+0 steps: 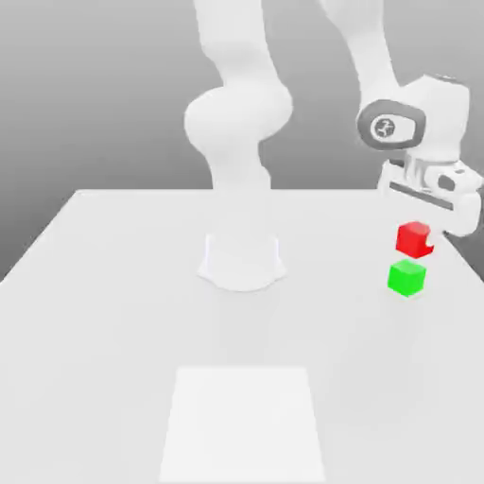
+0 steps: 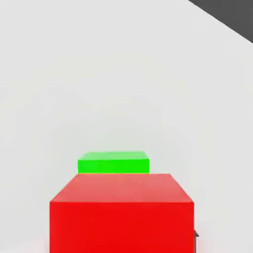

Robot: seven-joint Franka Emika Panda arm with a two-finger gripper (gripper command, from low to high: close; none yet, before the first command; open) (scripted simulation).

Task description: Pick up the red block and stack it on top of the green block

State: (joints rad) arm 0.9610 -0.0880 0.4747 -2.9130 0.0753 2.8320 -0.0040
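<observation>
The red block [image 1: 413,237] hangs in the air at the exterior view's right, held by my gripper [image 1: 423,238], which is shut on it. Just below it, with a small gap between them, the green block [image 1: 407,277] rests on the white table [image 1: 113,312]. In the hand view the red block [image 2: 121,212] sits close to the camera, and the green block [image 2: 113,162] shows past its far edge, lower down on the table.
The arm's white base [image 1: 241,255] stands at the middle of the table. A lighter square patch [image 1: 244,421] lies near the front edge. The table's right edge runs close to the two blocks.
</observation>
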